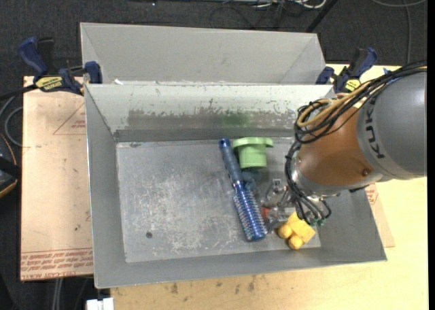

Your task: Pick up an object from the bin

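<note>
The gripper (277,204) sits low in the right near part of the grey bin (170,200), under the arm's orange wrist cover (333,156) and its cables. Whether it is wide or narrow cannot be told. Just to its left lies a blue brush (243,200) with a ribbed, bristled near end. A small yellow block (296,232) lies just beside it on the near right. A green cap-shaped piece (251,152) rests farther back, by the brush's handle. The grey arm link (401,125) bears the letters "KU".

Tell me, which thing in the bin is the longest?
The blue brush, stretching from back to front; the green cap and yellow piece by the gripper are short, stubby.
</note>
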Robot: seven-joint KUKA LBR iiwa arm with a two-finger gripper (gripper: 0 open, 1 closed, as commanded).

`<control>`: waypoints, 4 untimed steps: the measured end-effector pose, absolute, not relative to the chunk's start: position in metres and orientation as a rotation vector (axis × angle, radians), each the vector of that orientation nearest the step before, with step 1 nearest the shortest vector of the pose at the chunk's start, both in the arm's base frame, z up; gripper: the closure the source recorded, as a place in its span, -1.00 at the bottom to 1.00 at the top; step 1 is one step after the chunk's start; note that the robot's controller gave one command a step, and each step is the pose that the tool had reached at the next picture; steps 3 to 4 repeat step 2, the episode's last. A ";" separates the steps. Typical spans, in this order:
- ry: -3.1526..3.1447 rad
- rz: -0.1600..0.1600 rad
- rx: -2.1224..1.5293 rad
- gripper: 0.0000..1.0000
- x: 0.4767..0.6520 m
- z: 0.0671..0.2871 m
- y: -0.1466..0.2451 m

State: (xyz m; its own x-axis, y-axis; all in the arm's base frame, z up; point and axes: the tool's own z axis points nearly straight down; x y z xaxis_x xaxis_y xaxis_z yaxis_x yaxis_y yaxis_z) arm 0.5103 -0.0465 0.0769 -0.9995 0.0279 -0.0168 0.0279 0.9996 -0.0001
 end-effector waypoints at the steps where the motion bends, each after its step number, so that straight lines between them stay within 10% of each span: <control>1: 3.101 -0.002 -0.459 1.00 0.500 0.180 -0.060; 2: 3.103 -0.004 -0.410 1.00 0.503 0.313 -0.052; 4: 3.103 -0.004 -0.410 1.00 0.503 0.313 -0.052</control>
